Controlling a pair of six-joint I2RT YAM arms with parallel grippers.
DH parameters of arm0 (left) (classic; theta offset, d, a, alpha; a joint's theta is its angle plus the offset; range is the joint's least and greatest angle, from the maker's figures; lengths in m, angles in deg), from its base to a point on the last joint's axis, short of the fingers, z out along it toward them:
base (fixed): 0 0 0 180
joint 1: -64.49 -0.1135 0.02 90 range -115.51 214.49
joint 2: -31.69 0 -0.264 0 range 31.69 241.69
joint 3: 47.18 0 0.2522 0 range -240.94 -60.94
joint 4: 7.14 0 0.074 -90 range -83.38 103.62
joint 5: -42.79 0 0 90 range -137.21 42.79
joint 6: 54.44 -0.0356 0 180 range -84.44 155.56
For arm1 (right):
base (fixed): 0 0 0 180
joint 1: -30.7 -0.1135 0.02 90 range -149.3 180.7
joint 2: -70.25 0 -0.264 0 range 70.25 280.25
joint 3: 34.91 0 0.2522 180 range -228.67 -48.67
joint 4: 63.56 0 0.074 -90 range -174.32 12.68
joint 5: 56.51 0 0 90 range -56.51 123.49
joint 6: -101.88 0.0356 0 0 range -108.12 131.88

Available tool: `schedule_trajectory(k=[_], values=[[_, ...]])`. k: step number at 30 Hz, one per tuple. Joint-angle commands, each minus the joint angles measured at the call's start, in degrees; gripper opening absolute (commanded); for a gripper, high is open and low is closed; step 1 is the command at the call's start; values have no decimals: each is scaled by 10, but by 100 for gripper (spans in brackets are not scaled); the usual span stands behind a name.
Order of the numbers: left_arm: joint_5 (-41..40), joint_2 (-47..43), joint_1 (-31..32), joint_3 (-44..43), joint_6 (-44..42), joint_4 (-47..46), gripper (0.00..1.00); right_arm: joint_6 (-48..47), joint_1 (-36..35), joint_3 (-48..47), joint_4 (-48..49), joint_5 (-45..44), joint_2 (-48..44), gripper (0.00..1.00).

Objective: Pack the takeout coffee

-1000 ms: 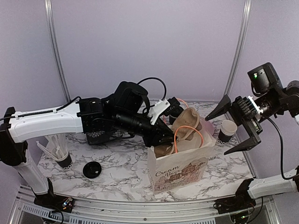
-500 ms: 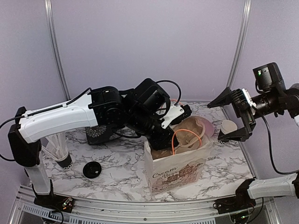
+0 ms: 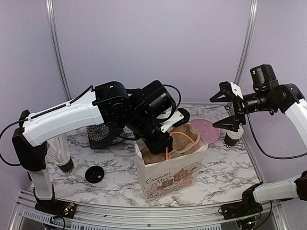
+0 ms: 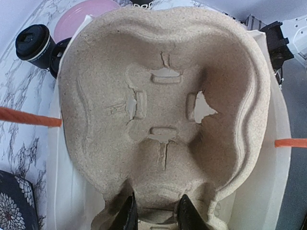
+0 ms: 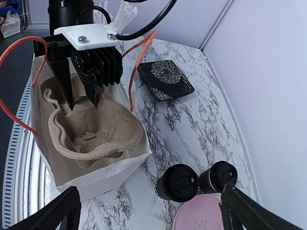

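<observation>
I count two lidded cups (image 5: 176, 182) (image 5: 218, 177) beside one bag (image 5: 110, 172), with a pink plate right by them. Left claw (image 4: 154, 211) pinches the rim of the single tray (image 4: 163, 96); right claw (image 3: 214, 113) is spread wide.

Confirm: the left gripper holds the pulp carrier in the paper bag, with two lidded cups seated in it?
No: the left gripper holds the pulp carrier in the paper bag, but the carrier is empty, as the left wrist view shows. Both lidded cups stand on the table.
</observation>
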Motion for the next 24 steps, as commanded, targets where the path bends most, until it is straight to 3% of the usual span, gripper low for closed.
schedule_trajectory(k=[1, 19, 24], values=[[-18, 40, 2, -35, 15, 74, 22, 10, 11, 21, 27, -6, 2, 99], [-20, 123, -20, -73, 42, 121, 23, -4, 12, 101, 43, -3, -13, 99], [-23, 130, -22, -79, 47, 121, 28, -6, 12, 111, 44, -1, -12, 99]])
